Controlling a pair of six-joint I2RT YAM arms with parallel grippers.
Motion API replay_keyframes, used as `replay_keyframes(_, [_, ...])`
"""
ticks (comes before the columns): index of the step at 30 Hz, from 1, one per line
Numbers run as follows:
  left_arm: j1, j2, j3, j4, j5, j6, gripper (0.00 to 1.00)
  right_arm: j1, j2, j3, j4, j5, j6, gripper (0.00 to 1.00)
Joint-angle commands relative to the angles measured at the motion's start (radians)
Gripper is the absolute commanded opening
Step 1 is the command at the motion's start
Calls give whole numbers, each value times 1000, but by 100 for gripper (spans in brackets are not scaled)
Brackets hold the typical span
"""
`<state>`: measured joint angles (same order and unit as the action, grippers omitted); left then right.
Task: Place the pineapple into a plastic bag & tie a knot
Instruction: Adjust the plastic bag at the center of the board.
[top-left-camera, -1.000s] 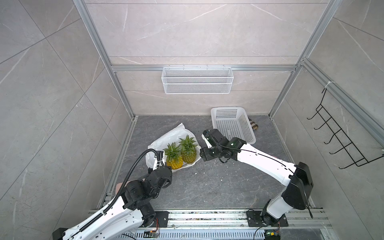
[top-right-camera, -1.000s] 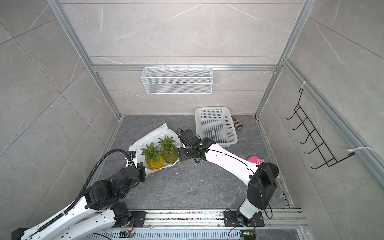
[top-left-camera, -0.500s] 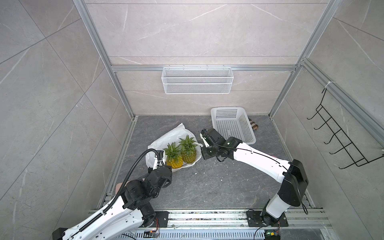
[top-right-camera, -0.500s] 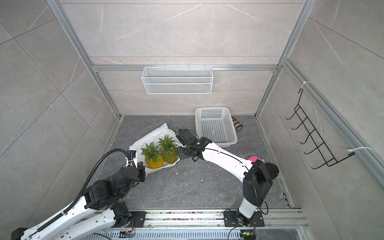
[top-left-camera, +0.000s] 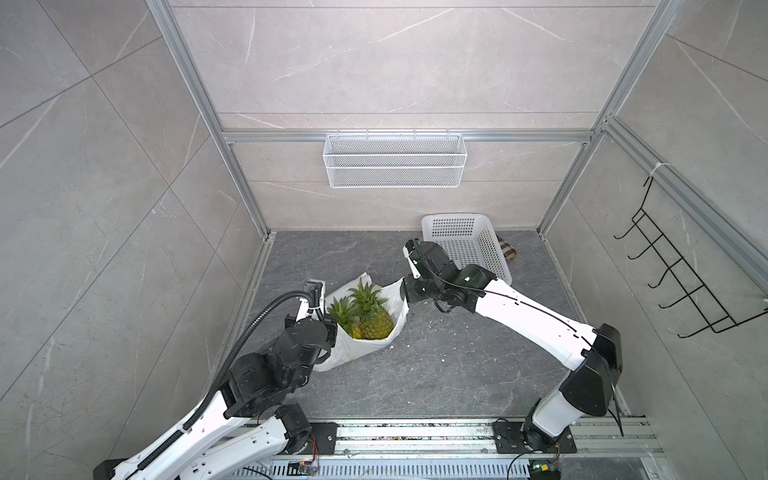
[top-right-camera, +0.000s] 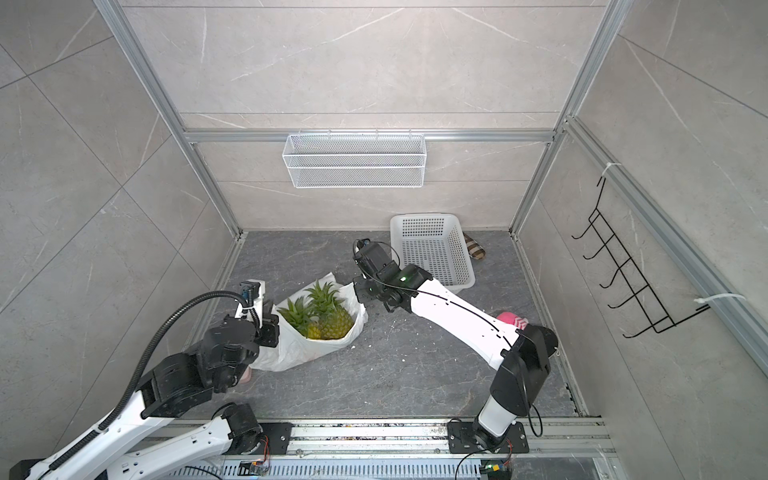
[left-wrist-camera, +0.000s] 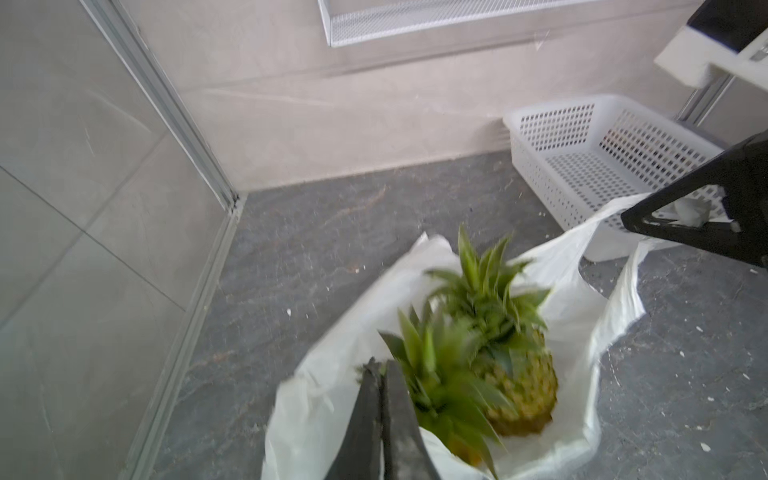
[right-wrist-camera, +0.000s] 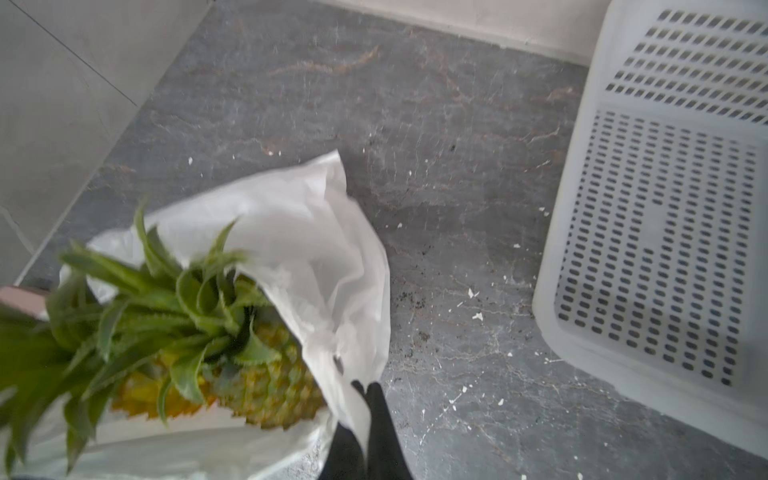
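Two pineapples (top-left-camera: 376, 326) (top-right-camera: 332, 324) sit inside the white plastic bag (top-left-camera: 357, 353) (top-right-camera: 303, 353) on the grey floor, left of centre. Their green crowns stick out of the bag's open mouth. My left gripper (top-left-camera: 328, 322) (top-right-camera: 274, 322) (left-wrist-camera: 380, 365) is shut on the bag's left rim. My right gripper (top-left-camera: 405, 293) (top-right-camera: 358, 291) (right-wrist-camera: 365, 386) is shut on a handle strip at the bag's right side and holds it stretched up. Both wrist views show the pineapples (left-wrist-camera: 515, 374) (right-wrist-camera: 257, 374) in the bag (left-wrist-camera: 316, 407) (right-wrist-camera: 316, 249). No knot shows.
A white perforated basket (top-left-camera: 469, 245) stands at the back right, a patterned cloth thing (top-left-camera: 509, 251) at its right side. A wire shelf (top-left-camera: 395, 166) hangs on the back wall, black hooks (top-left-camera: 681, 282) on the right wall. A pink object (top-right-camera: 511, 320) lies beside the right arm.
The right gripper has shut on the bag's right handle. The bag's sides now stand up around the pineapples, and bag and fruit have shifted a little toward the front.
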<state>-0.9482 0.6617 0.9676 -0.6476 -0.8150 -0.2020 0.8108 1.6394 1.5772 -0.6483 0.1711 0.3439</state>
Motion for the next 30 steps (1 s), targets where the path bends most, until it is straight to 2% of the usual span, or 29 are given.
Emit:
replay_keyframes(1, [6, 0, 71, 173, -63, 195, 0, -23, -61, 63, 2, 45, -12, 0])
replay_keyframes(5, [6, 50, 127, 257, -52, 307, 0, -35, -53, 158, -15, 22, -33, 0])
replay_keyframes(10, [19, 145, 274, 338, -33, 436, 0, -45, -23, 382, -94, 32, -91, 0])
replay_keyframes(13, [61, 198, 382, 356, -1, 481, 0, -50, -21, 498, -134, 72, -126, 0])
replay_keyframes(19, [226, 322, 585, 215, 154, 403, 0, -62, -46, 613, -161, 107, -174, 0])
replay_keyframes(23, [399, 429, 675, 99, 352, 277, 0, -63, -69, 594, -181, 116, -177, 0])
replay_keyframes(25, [461, 460, 672, 83, 463, 227, 0, -64, -93, 547, -180, 130, -173, 0])
replay_keyframes(30, [509, 467, 513, 132, 596, 147, 0, -67, -142, 393, -171, 109, -160, 0])
